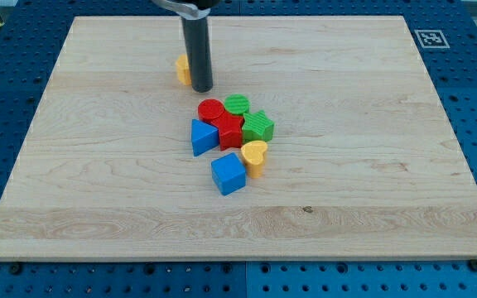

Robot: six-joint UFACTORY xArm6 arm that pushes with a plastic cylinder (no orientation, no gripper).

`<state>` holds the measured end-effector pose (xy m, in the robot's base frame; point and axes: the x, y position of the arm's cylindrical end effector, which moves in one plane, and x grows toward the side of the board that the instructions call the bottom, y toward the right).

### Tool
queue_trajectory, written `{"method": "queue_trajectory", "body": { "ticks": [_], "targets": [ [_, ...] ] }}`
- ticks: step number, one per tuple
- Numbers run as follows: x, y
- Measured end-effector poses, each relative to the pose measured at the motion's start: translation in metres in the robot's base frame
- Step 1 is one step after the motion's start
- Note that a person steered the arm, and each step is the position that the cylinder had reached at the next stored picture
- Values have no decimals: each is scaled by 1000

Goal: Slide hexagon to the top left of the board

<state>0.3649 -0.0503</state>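
Note:
A yellow hexagon block [182, 69] lies on the wooden board [98, 165], left of centre in the view's upper half. My rod stands right against its right side and hides part of it. My tip [202, 88] rests on the board at the block's lower right, touching or nearly touching it. The rod comes down from the view's top.
A tight cluster sits near the board's middle: a red cylinder [211, 110], a green cylinder [237, 104], a red block [231, 130], a green block [258, 127], a blue triangular block [203, 136], a yellow heart-shaped block [255, 157], a blue cube [228, 174]. A marker tag [430, 37] sits at the top right corner.

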Motion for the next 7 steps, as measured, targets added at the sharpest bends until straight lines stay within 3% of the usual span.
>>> {"method": "queue_trajectory", "body": {
  "ticks": [1,4,7],
  "targets": [
    [-7,7],
    [-18,-73],
    [-36,-26]
  ]
}}
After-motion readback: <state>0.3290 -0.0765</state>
